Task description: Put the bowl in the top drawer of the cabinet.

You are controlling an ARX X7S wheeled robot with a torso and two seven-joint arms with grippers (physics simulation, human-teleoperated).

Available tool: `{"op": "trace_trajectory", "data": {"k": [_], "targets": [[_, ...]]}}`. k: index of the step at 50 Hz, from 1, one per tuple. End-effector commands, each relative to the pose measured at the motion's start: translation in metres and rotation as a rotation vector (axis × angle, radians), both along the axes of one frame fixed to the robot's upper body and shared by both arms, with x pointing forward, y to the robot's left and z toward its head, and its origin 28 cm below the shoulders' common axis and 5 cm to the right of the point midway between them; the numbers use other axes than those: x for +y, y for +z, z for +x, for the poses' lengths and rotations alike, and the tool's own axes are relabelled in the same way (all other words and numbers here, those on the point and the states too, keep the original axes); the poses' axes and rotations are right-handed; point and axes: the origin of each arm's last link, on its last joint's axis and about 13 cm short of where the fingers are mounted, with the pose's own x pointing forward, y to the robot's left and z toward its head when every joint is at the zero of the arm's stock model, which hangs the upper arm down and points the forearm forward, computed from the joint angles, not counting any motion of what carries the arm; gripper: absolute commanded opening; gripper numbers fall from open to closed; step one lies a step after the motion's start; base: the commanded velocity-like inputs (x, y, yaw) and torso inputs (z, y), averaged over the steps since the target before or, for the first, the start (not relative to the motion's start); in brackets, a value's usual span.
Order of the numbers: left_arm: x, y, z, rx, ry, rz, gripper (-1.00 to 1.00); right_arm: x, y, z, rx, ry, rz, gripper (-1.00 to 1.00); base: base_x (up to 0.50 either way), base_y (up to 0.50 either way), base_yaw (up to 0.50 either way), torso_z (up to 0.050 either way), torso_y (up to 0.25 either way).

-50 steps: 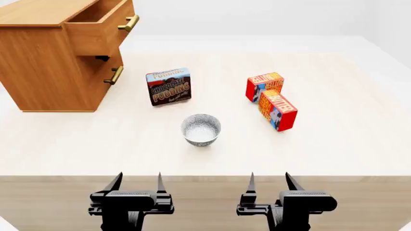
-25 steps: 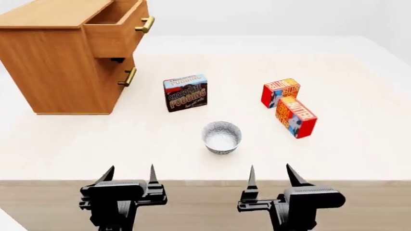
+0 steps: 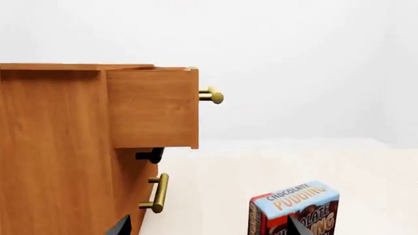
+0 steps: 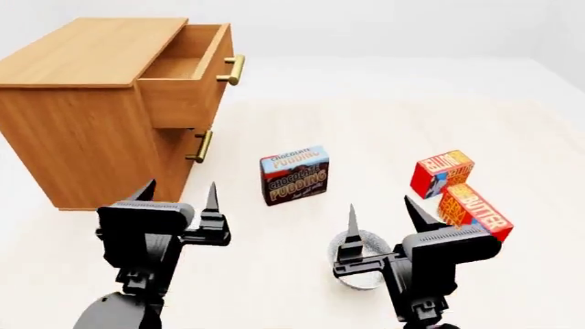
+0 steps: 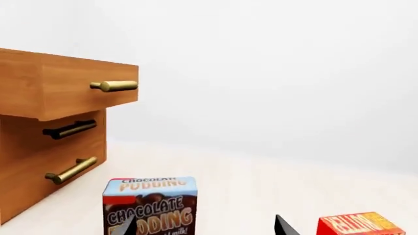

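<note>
Just below my right gripper (image 4: pixel 379 223), its fingers spreading wide and gripping nothing, the bowl (image 4: pixel 366 274) is sitting on the table, probably untouched. My left gripper (image 4: pixel 178 199), equally spread, is hanging farther off. Beyond, the top drawer (image 4: pixel 188 75) is standing open.

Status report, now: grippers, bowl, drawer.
Left gripper and right gripper open, both empty. Bowl on the table, partly hidden behind the right gripper. Top drawer pulled out, nothing visible inside. Pudding box stands between bowl and cabinet.
</note>
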Motion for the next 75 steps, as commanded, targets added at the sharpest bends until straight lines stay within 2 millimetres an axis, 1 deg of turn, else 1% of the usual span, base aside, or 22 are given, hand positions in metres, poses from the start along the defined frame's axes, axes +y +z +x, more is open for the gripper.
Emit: {"op": "trace_trajectory", "data": {"k": [1,6,9,17,24,26,32,39,45,48,53,56,58,67,75], "targets": [[0.003,0.061,0.013,0.025,-0.096,-0.009,1.00,-0.006,0.035,0.009,-0.060,0.016,-0.004,1.00,0.50,0.03,0.00,0.000,0.000],[0.007,0.098,0.019,0.023,-0.107,-0.028,1.00,-0.009,0.046,0.012,-0.069,0.014,-0.030,1.00,0.50,0.02,0.00,0.000,0.000],[0.008,0.118,0.018,0.032,-0.125,-0.043,1.00,-0.011,0.051,0.014,-0.071,0.012,-0.038,1.00,0.50,0.01,0.00,0.000,0.000],[0.011,0.158,0.011,0.024,-0.149,-0.087,1.00,-0.014,0.055,0.020,-0.062,-0.001,-0.044,1.00,0.50,0.00,0.00,0.000,0.000],[0.011,0.197,0.016,0.022,-0.151,-0.114,1.00,-0.013,0.059,0.022,-0.068,0.000,-0.049,1.00,0.50,0.00,0.00,0.000,0.000],[0.011,0.205,0.018,0.019,-0.145,-0.122,1.00,-0.013,0.059,0.022,-0.071,0.001,-0.048,1.00,0.50,0.00,0.00,0.000,0.000],[0.010,0.220,0.026,0.009,-0.115,-0.136,1.00,-0.014,0.060,0.020,-0.080,0.004,-0.051,1.00,0.50,0.00,0.00,0.000,0.000],[0.003,0.236,0.053,0.106,-0.089,-0.125,1.00,-0.014,0.060,0.021,-0.088,0.010,-0.058,1.00,0.50,0.00,0.00,0.000,0.000],[-0.004,0.241,0.076,0.185,-0.084,-0.075,1.00,-0.014,0.061,0.021,-0.091,0.010,-0.057,1.00,0.50,0.00,0.00,0.000,0.000],[-0.008,0.241,0.091,0.221,-0.062,-0.040,1.00,-0.014,0.061,0.021,-0.087,0.003,-0.056,1.00,0.48,0.00,0.00,0.000,0.000],[-0.014,0.240,0.115,0.260,-0.024,0.013,1.00,-0.015,0.061,0.021,-0.084,-0.002,-0.056,1.00,0.00,0.00,0.00,0.000,0.000],[-0.016,0.236,0.127,0.287,0.000,0.028,1.00,-0.016,0.061,0.019,-0.083,-0.003,-0.059,1.00,0.00,0.00,0.00,0.000,0.000],[-0.018,0.230,0.134,0.314,0.013,0.039,1.00,-0.016,0.062,0.018,-0.083,-0.004,-0.061,1.00,0.00,0.00,0.00,0.000,0.000],[-0.018,0.205,0.147,0.397,0.012,0.043,1.00,-0.018,0.053,0.016,-0.066,-0.011,-0.055,1.00,0.00,0.00,0.00,0.000,0.000],[-0.016,0.196,0.159,0.434,0.045,-0.010,1.00,-0.020,0.050,0.014,-0.059,-0.017,-0.048,1.00,0.00,0.00,0.00,0.000,0.000]]}}
